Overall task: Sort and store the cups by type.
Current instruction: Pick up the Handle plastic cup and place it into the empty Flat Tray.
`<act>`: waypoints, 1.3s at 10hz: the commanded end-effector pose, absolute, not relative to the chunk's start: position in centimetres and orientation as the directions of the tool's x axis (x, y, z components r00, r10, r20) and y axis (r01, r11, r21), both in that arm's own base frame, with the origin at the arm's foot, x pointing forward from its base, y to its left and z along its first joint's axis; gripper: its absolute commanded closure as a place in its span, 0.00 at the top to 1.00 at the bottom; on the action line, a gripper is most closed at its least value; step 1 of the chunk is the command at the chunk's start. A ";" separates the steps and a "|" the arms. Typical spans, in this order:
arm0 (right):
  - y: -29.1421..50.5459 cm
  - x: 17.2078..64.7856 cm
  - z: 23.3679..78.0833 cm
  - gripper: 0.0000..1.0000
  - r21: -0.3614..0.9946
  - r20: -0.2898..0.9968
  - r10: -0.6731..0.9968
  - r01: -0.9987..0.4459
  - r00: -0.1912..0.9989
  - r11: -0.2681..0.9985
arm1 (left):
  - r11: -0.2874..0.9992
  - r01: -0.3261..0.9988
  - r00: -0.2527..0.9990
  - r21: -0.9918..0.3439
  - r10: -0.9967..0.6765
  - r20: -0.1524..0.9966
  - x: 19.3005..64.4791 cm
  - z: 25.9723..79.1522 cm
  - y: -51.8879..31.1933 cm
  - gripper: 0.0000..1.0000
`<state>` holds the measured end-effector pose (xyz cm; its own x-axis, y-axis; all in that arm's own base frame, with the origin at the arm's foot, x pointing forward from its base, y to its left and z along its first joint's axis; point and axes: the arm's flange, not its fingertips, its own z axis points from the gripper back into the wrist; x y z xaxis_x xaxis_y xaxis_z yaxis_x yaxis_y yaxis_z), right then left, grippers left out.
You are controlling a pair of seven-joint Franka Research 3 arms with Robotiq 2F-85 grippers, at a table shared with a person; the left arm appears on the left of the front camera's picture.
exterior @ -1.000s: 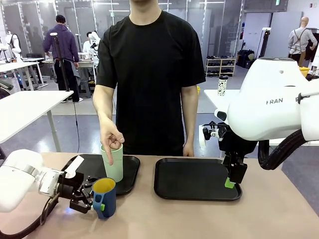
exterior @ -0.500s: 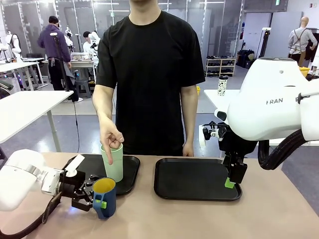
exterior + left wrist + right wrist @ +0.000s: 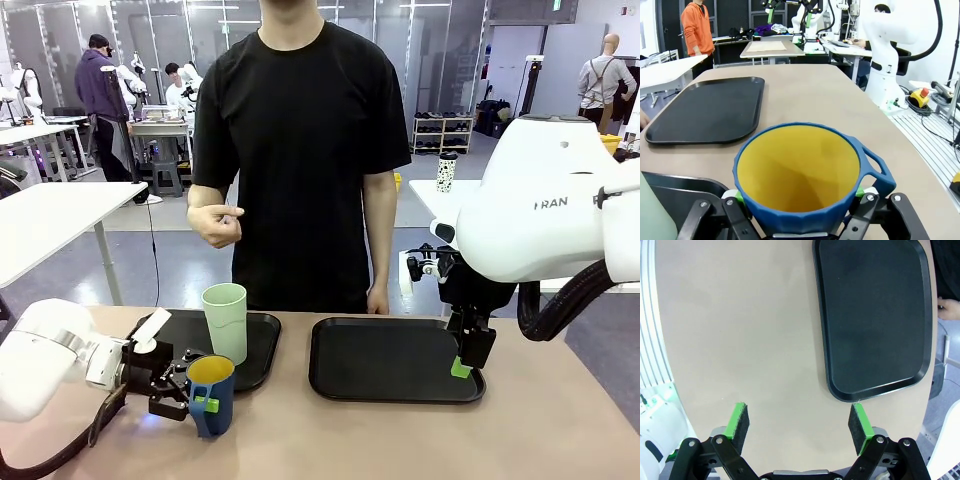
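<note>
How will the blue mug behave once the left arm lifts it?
The blue mug looks rigid with thick walls, so the left claw, closing across its body, shouldn't deform it. It looks empty, so probably light. The smooth surface might slip against the pads.

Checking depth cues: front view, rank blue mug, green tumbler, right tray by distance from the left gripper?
1. Blue mug, between the jaws of the left gripper.
2. Green tumbler, just behind, on the left tray.
3. Right tray, across the table's middle.
</note>
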<state>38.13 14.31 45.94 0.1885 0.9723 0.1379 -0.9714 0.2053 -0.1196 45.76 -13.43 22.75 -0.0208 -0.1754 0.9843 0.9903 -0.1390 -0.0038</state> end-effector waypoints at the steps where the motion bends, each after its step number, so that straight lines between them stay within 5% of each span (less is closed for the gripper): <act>1: 14.3 38.1 46.1 1.00 -0.123 0.138 0.972 -0.971 0.189 0.206 | -0.144 0.989 -0.067 0.044 -0.154 0.986 45.0 21.3 -13.4 0.39; 8: 14.3 38.1 46.1 1.00 -0.123 0.138 0.972 -0.971 0.189 0.206 | -0.064 0.998 -0.006 -0.002 -0.126 0.992 42.9 29.5 -12.4 0.39; 13: 14.3 38.1 46.1 1.00 -0.123 0.138 0.972 -0.971 0.189 0.206 | -0.071 0.997 -0.029 0.018 -0.152 0.988 43.1 29.8 -12.2 0.39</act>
